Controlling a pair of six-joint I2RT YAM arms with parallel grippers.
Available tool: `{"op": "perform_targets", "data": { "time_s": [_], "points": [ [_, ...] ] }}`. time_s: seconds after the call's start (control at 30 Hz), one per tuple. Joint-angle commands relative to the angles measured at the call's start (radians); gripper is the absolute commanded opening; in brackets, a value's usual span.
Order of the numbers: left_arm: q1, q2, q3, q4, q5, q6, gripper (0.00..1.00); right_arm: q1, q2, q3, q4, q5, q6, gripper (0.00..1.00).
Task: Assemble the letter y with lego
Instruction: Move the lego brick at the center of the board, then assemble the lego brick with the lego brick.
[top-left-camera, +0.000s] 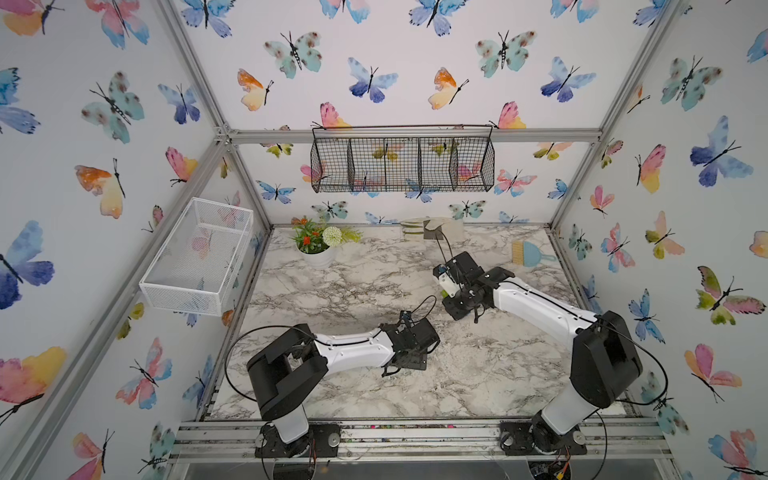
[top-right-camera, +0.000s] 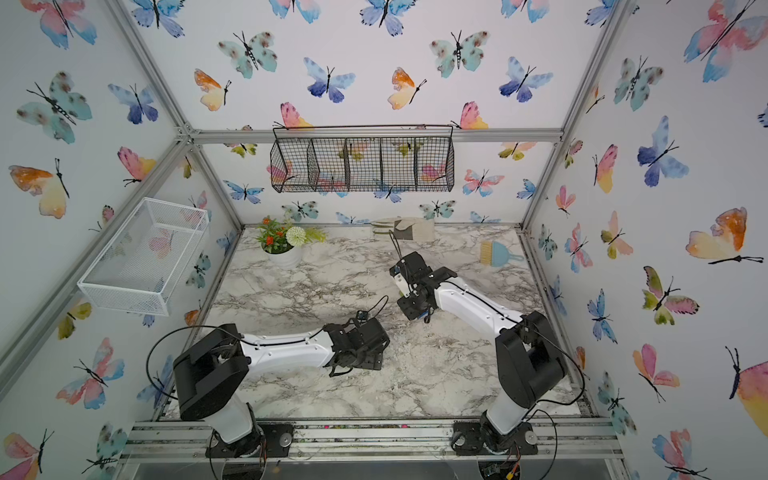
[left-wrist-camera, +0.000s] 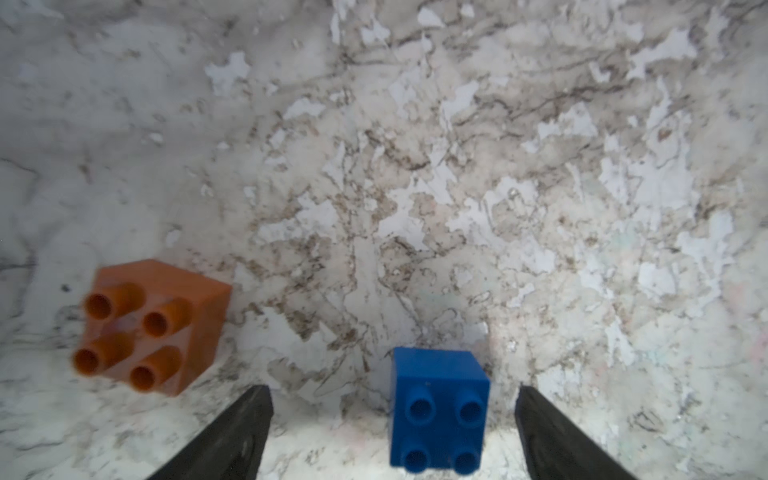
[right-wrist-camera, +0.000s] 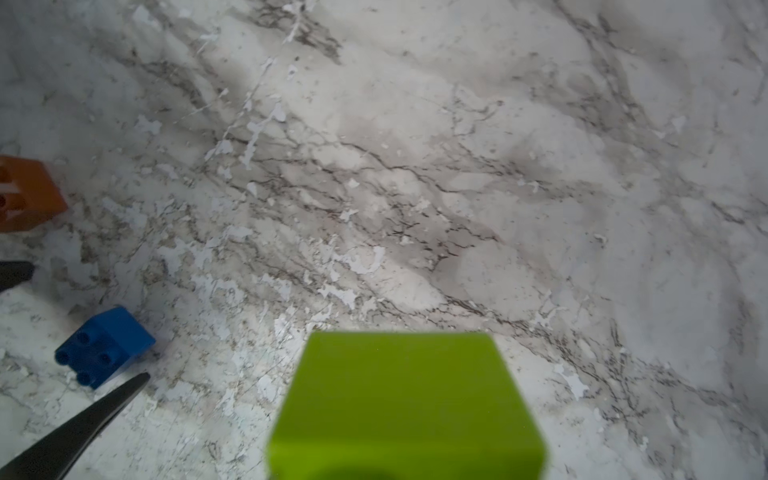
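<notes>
My left gripper (left-wrist-camera: 392, 392) points down at the marble table (left-wrist-camera: 457, 166) and stands open. A blue square lego brick (left-wrist-camera: 440, 411) stands upright between the two black fingers (left-wrist-camera: 245, 428), touching neither. An orange brick (left-wrist-camera: 153, 328) stands upright apart from it. The right wrist view shows the same blue brick (right-wrist-camera: 104, 347) and orange brick (right-wrist-camera: 25, 195). My right gripper (top-left-camera: 448, 296) holds a lime green brick (right-wrist-camera: 403, 407) above the table, and the brick hides its fingers. The letter y is out of view.
A white flower pot (top-left-camera: 318, 249) stands at the back left of the table. A beige cloth item (top-left-camera: 432, 228) and a blue brush (top-left-camera: 530, 253) lie at the back. A white mesh basket (top-left-camera: 199, 257) hangs on the left wall, a black wire basket (top-left-camera: 403, 160) on the back wall.
</notes>
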Motion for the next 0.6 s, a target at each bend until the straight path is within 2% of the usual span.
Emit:
{"op": "perform_targets", "data": {
  "time_s": [0.0, 0.17, 0.27, 0.43, 0.57],
  "points": [
    [0.099, -0.148, 0.011, -0.095, -0.05, -0.01, 0.94, 0.091, 0.028, -0.003, -0.026, -0.013, -0.101, 0.16],
    [0.388, -0.393, -0.077, -0.115, 0.025, 0.078, 0.94, 0.17, 0.02, -0.042, 0.007, -0.062, -0.171, 0.16],
    [0.552, -0.492, -0.119, -0.107, 0.023, 0.155, 0.94, 0.219, 0.018, -0.051, 0.018, -0.072, -0.217, 0.16],
    [0.767, -0.513, -0.132, -0.102, 0.108, 0.26, 0.94, 0.294, 0.086, -0.011, -0.03, -0.024, -0.256, 0.17],
    [0.854, -0.474, -0.143, -0.072, 0.177, 0.31, 0.94, 0.334, 0.13, 0.015, -0.045, -0.026, -0.285, 0.17]
  ]
}}
